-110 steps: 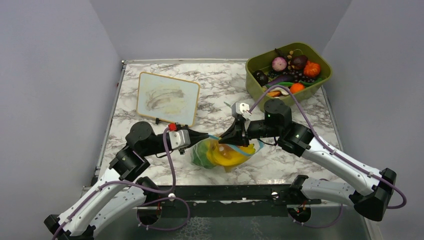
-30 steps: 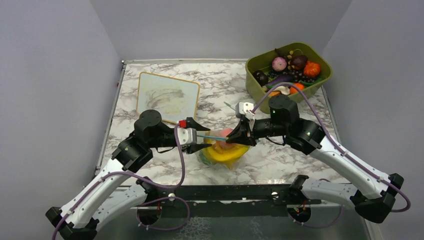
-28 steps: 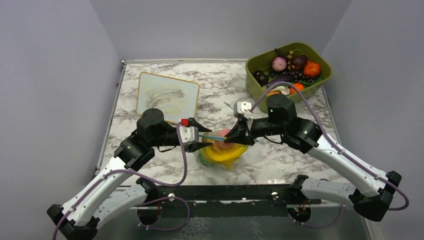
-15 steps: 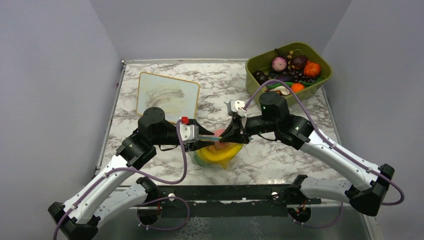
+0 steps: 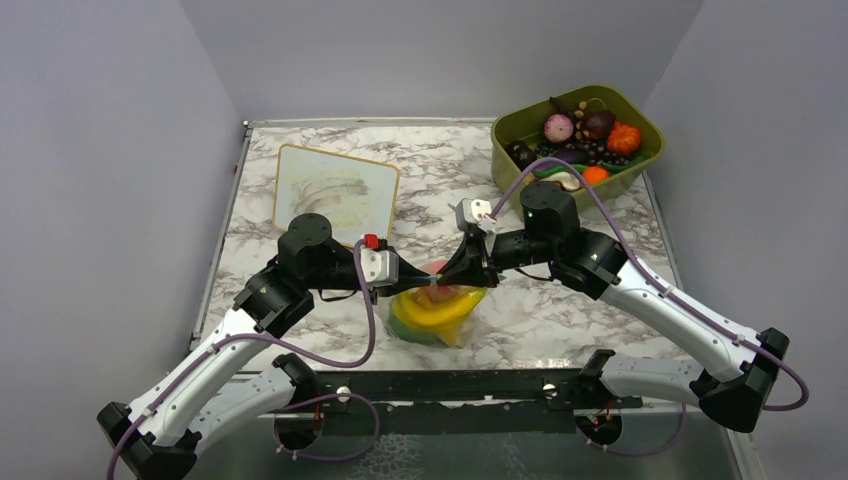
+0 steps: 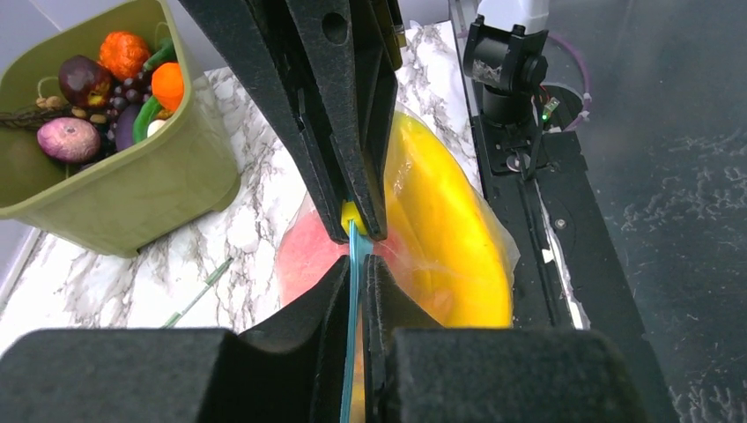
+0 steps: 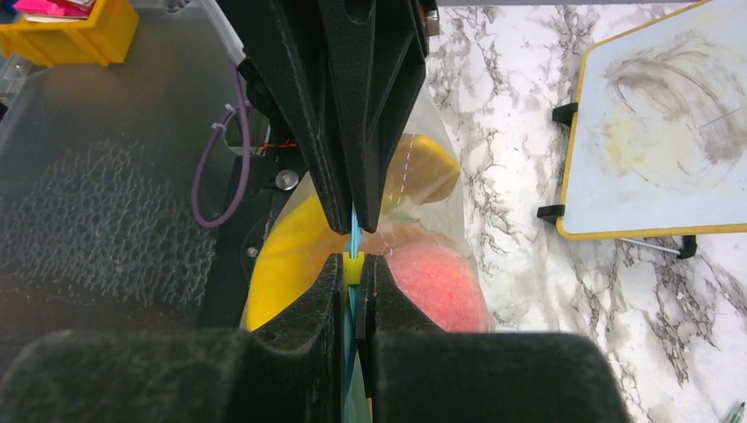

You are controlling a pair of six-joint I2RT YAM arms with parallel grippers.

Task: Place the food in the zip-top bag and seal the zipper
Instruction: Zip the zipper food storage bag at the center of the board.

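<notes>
The step in hand looked to be the sealing, done above the near middle of the desk (image 5: 440,170). The left hand (image 5: 418,285) and the right hand (image 5: 452,280) met tip to tip, each pinched almost flat on the zipper (image 6: 352,256), with the zip-top bag (image 5: 440,320) hanging below them. The food (image 5: 432,308) sat inside it. To do this well, one hand should probably anchor its end. The other should slide outward along the strip with a firm squeeze, level and straight. The strip should stay taut so the two tracks mate and no fold of film gets caught. The bulging load sat close under the mouth, so it might force the seal apart if the bag sagged or twisted. The desk was hard, smooth, grey-veined marble. The hands' fingers were matt black wedges tapering to narrow tips. The bag was clear, soft film, creased over its contents. Inside were a glossy yellow curved piece (image 6: 440,238), a rounded pinkish-orange piece (image 7: 440,286) and some green (image 5: 408,325). The zipper was a thin teal band with a small yellow tab (image 7: 353,262) at the right hand's tips.
</notes>
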